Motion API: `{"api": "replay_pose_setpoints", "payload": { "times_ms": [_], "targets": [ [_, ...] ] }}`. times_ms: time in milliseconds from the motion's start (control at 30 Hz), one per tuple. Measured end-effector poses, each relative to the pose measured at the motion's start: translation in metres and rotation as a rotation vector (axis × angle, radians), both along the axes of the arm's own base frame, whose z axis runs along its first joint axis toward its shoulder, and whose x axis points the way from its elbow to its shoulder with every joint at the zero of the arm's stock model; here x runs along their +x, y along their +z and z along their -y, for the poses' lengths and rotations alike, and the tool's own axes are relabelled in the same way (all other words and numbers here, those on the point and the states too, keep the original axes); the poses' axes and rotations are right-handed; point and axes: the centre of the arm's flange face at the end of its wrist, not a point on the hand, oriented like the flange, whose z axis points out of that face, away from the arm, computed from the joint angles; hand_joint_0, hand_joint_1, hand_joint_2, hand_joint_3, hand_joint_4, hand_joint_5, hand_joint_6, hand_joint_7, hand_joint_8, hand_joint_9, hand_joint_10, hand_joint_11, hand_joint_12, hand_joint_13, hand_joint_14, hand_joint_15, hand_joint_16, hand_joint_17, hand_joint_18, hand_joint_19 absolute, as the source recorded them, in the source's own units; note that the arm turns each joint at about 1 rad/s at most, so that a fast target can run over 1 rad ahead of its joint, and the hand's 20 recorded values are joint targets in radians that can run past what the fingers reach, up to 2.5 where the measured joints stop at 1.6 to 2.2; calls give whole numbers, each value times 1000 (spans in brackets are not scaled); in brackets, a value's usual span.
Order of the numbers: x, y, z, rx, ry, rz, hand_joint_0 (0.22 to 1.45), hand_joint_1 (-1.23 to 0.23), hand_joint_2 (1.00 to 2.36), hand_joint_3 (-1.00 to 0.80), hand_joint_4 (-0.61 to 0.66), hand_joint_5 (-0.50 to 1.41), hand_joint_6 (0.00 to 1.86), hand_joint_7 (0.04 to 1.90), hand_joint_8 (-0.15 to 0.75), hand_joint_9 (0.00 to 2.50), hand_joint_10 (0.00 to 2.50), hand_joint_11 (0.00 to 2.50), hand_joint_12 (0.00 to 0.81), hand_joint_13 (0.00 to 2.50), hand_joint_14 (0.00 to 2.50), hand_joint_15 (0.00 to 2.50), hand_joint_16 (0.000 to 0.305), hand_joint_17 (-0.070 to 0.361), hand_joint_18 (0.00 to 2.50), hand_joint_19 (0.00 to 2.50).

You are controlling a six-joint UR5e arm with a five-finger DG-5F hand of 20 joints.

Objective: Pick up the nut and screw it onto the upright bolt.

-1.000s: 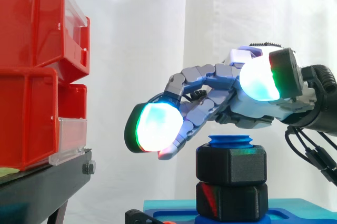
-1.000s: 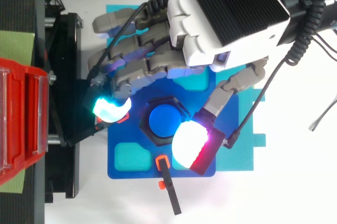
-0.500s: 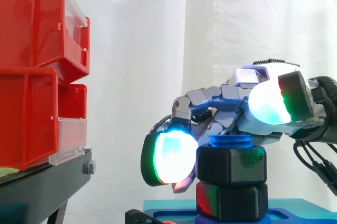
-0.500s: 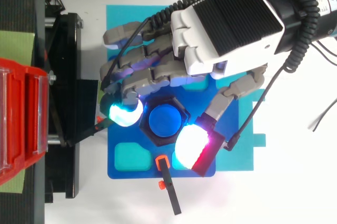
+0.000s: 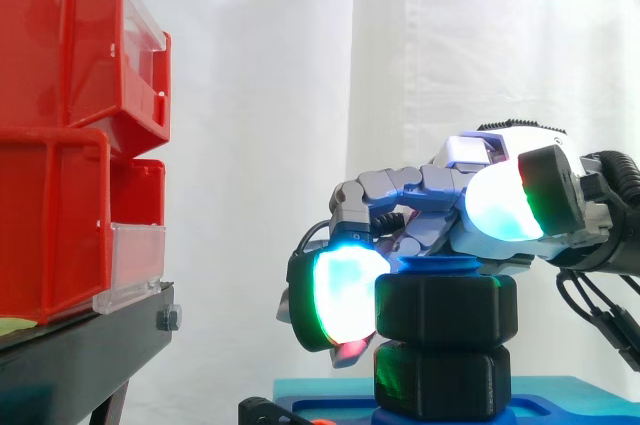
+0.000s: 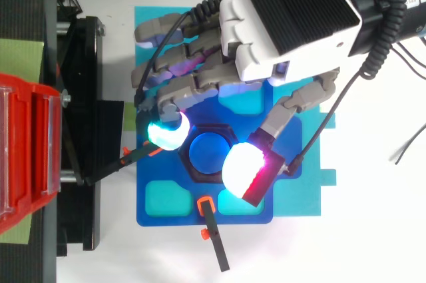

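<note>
1. The hand (image 6: 293, 23) reaches in from the right and hangs low over the work, with its ribbed black back turned up to the overhead camera.
2. The nut (image 5: 445, 310) is black and six-sided. It sits directly beneath the front of the hand and is already on the upright bolt (image 6: 205, 152).
3. The bolt's round blue top pokes out just above the nut, right under the hand.
4. From the side, the hand drops to the nut's level on the side away from the wrist. Nearer the wrist, it rides a little higher than the nut's top face.
5. It is very close to the nut, but the views do not show whether the hand is clamped on it or only close around it.
6. A lower nut (image 5: 438, 382), also black and six-sided, sits below the hand, stacked straight under the first with only a thin seam between them.
7. Both nuts stand on a blue base (image 6: 160, 213) under the hand, which lies on a teal mat (image 6: 321, 193).
8. A black bar (image 6: 215, 246) with orange clips pokes off the base's edge, on the far side of the nut from the back of the hand.
9. Ahead of the hand and well apart from it, red bins (image 5: 60, 135) are stacked on a black stand (image 5: 80, 355), before a white curtain (image 5: 300, 65).
</note>
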Motion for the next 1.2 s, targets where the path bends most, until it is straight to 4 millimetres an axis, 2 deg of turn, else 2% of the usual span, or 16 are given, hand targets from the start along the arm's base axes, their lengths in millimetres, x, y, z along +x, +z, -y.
{"api": "replay_pose_setpoints", "payload": {
  "times_ms": [267,467,633,900,967,1067,1133,1167,1200],
  "targets": [
    [1,5,15,-5,-14,50,508,-266,1000,-500,122,-30,545,1426,243,804,0,0,230,549,0,0,22,50,211,0],
    [-1,5,25,-9,-11,58,514,-274,1000,-500,133,3,538,1485,247,945,0,0,207,632,0,0,20,45,317,0],
    [-3,6,31,-12,-9,61,522,-283,1000,-500,94,32,553,1417,246,1102,0,0,185,721,0,0,18,40,417,0],
    [-3,6,34,-12,-10,62,523,-282,1000,-500,99,49,500,1494,235,1188,0,0,179,752,0,0,18,41,439,0],
    [-3,6,34,-13,-10,64,509,-265,1000,-500,109,33,502,1444,239,1185,0,0,187,738,0,0,20,45,427,0],
    [-2,8,34,-13,-10,78,484,-243,1000,-500,169,-8,504,1251,220,1105,0,0,203,670,0,0,25,56,370,0],
    [-1,9,34,-12,-9,86,470,-230,1000,-500,254,-55,504,972,200,981,0,0,222,620,0,0,28,62,307,0],
    [-1,10,34,-12,-7,89,468,-230,1000,-500,250,-73,503,864,196,938,0,0,225,586,0,0,28,64,275,0],
    [0,12,34,-13,-5,93,467,-229,1000,-500,245,-81,503,826,192,923,0,0,225,579,0,0,29,64,267,0]
  ]
}}
